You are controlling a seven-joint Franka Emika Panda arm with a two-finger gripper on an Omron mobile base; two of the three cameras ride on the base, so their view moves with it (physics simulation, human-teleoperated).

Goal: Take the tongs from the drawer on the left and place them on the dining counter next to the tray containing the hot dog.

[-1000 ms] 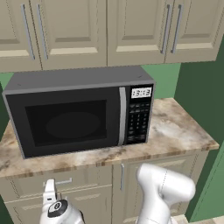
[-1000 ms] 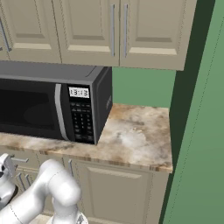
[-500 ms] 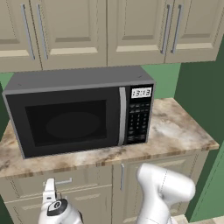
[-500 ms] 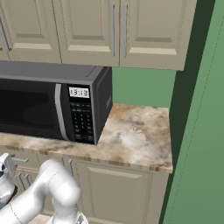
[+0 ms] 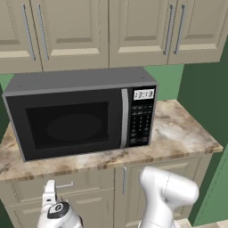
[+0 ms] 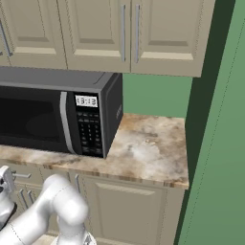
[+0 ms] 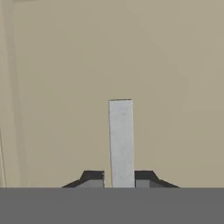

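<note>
Gripper [image 7: 119, 178]: two dark finger tips stand either side of a pale silver bar, close in on it; they look closed around the bar, though contact itself is hard to judge at the picture's lower edge.
Handle [image 7: 121, 142]: flat, smooth, light grey strip with square ends, running up from between the tips in the hand view; in the left base view it reads as a short horizontal bar [image 5: 65, 185] on the drawer front.
Drawer [image 5: 84, 181]: wide, shallow, beige, matte front with a recessed panel, just under the worktop edge at the left; in the hand view its plain beige face [image 7: 166, 87] sits right behind the bar, with a faint panel groove down the left side. It appears shut.
Tongs: I cannot tell where they lie; no picture lets me see inside the drawer.
Arm: white, glossy, rounded elbow [image 5: 167, 189] low in the left base view, with the wrist [image 5: 55, 211] reaching toward the drawer front; the elbow [image 6: 60, 203] also rises at lower left in the right base view.
Worktop [image 6: 148, 153]: narrow, mottled beige-brown marble, polished, with a pale patch on its bare right part.
Microwave [image 5: 84, 113]: boxy, dark grey, black glass door, vertical silver handle strip, keypad with a lit clock; standing on the worktop's left part.
Upper cabinets [image 5: 111, 31]: beige panelled doors with slim vertical silver handles.
Wall [image 6: 220, 143]: flat green, at the right.
</note>
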